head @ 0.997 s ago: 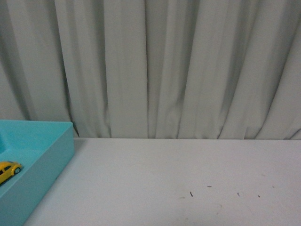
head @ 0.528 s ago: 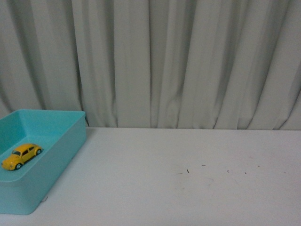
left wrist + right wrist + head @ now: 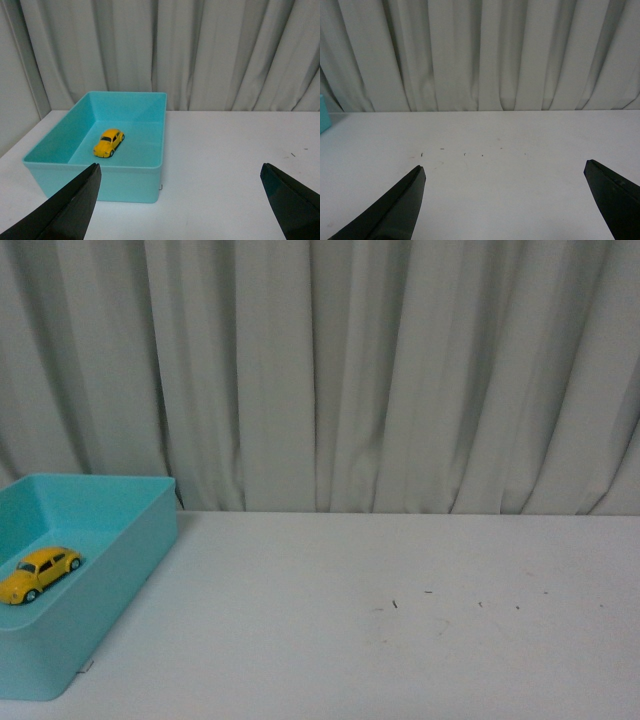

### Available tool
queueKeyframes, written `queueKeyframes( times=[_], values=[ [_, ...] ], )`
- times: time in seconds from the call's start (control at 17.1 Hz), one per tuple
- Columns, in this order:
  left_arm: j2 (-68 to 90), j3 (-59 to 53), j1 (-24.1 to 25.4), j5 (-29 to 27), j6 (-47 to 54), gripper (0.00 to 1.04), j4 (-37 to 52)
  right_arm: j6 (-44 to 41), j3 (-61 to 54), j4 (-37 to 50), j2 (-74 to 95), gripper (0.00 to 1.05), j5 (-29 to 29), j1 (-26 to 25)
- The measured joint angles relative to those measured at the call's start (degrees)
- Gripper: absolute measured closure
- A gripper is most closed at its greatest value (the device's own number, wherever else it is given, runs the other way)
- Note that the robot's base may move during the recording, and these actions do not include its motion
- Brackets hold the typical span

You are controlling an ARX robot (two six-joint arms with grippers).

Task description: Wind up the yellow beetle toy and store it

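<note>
Front view: yellow beetle toy sits on the floor of a teal bin at the far left of a white table, on all four wheels, angled diagonally, apart from the bin walls. Bin is cut off by the left edge of that view. Neither arm shows there. Pale grey pleated curtain hangs behind the table all the way across. A few small dark specks dot the tabletop right of centre. Left wrist view: left gripper is spread wide, the two dark fingertips at opposite sides of the picture, nothing between them, holding nothing. It hangs back from the bin with bare table between. Same view shows the whole bin, rectangular, open top, with the toy near the middle of its floor, nose pointing toward the near wall, though the picture is too small to be sure which end is the front. Right wrist view: right gripper likewise wide apart, both dark fingertips visible, empty, over bare table with the same specks ahead of it. A sliver of the teal bin shows at one edge, well apart from this gripper.
</note>
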Motion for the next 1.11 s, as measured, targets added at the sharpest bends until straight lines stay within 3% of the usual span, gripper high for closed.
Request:
queueKeyframes(
  times=[1.11],
  values=[
    [0.0, 0.0, 0.0, 0.0, 0.0, 0.07, 0.0, 0.0, 0.0, 0.0, 0.0, 0.07, 0.0, 0.0]
  ],
)
